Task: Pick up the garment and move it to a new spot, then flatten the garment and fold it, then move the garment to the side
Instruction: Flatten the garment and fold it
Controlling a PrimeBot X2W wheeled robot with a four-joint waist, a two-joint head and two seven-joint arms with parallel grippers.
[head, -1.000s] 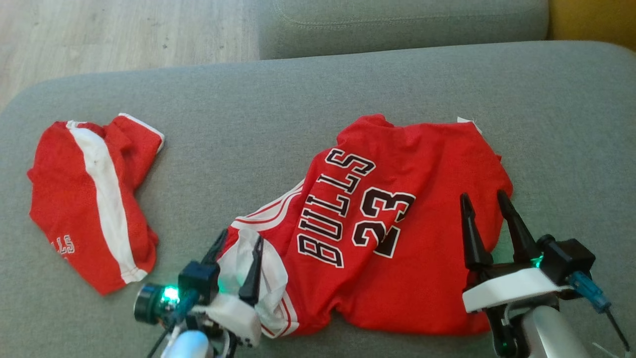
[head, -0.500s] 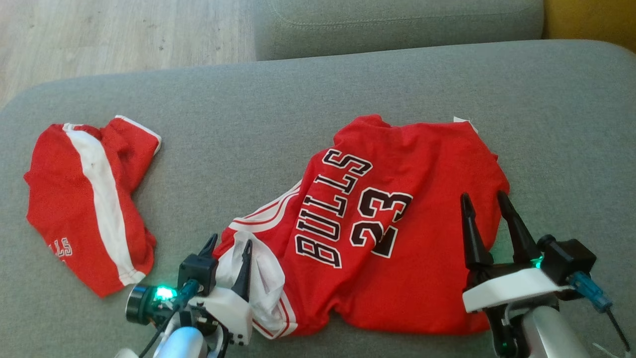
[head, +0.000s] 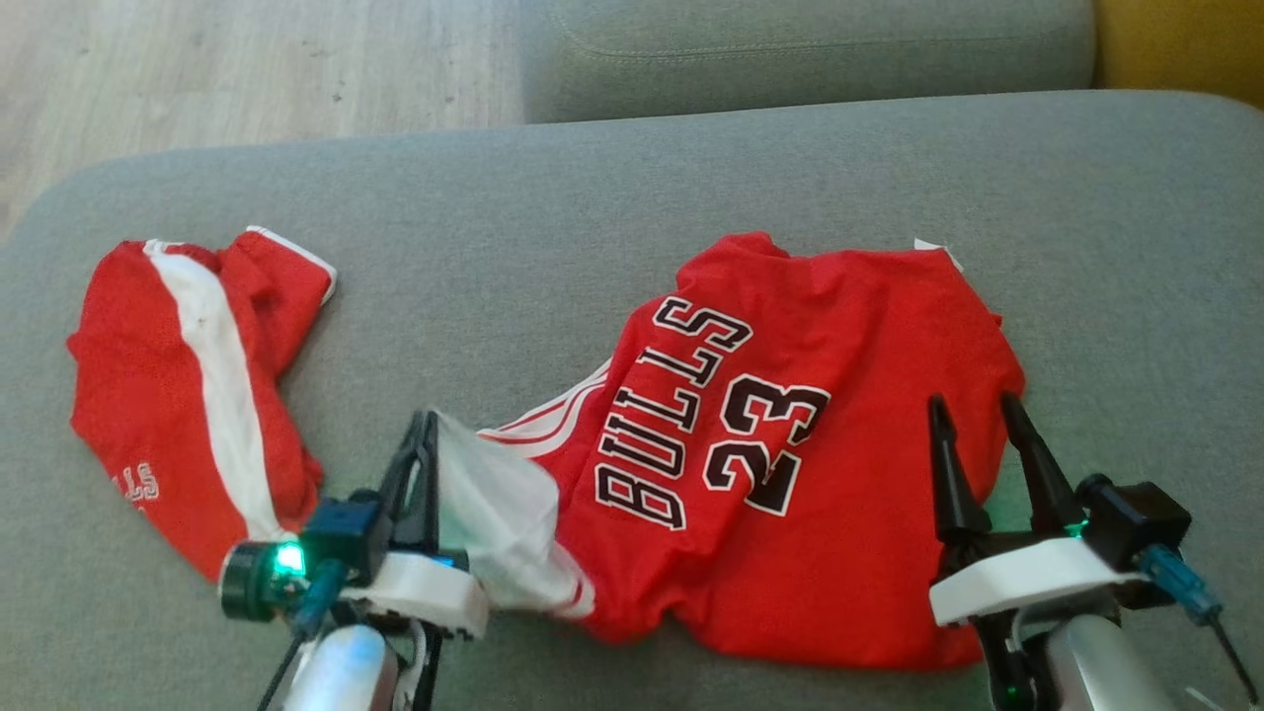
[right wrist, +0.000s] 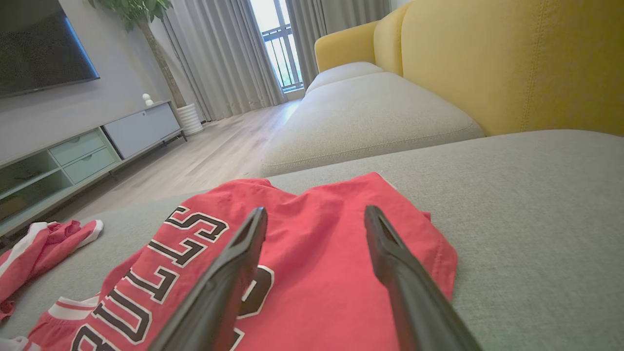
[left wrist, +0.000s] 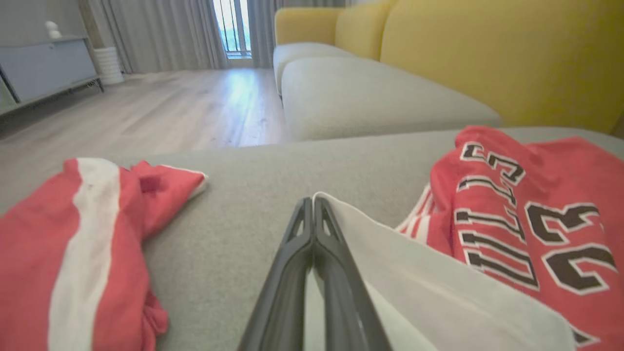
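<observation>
My left claw (head: pixel 427 427) was pinched shut on the white fabric at the left end of the jersey (head: pixel 790 395), crumpled near the sofa seat's (head: pixel 553 217) front edge. Its long axis ran rightward to my right claw (head: pixel 971 405), spread wide and empty over its right end.

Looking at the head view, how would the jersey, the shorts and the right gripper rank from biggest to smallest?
1. Jersey: clearly largest.
2. Shorts: crumpled, about half as much.
3. Right gripper: smallest, though nearer the camera.
</observation>
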